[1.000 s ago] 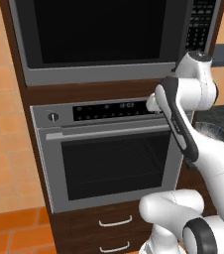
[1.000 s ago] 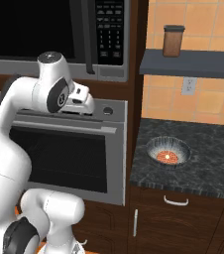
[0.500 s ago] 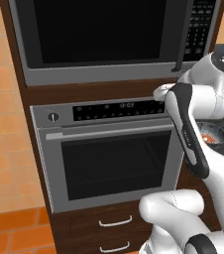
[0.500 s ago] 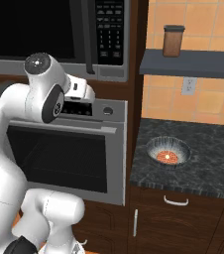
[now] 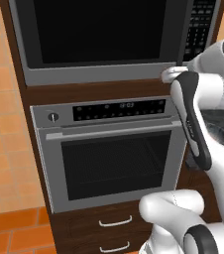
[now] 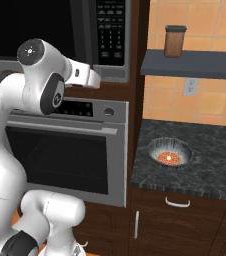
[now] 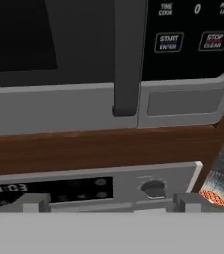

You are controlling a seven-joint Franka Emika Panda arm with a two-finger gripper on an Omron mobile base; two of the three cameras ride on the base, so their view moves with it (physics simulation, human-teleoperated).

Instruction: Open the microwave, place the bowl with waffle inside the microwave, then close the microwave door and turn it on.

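Jaws (spread wide) face microwave door (image 7: 59,106) lower edge.

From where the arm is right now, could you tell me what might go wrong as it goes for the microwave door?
The open gripper sits below the door handle, level with the microwave's lower edge, so closing now would likely miss the handle. The START button lies close beside the handle; a sideways slip might press it early. The bowl with waffle waits on the counter, unaffected.

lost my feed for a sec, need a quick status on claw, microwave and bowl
Claw open, empty, facing the microwave door handle. Door shut. Bowl with waffle on the counter, right of the oven. Nothing in the way.
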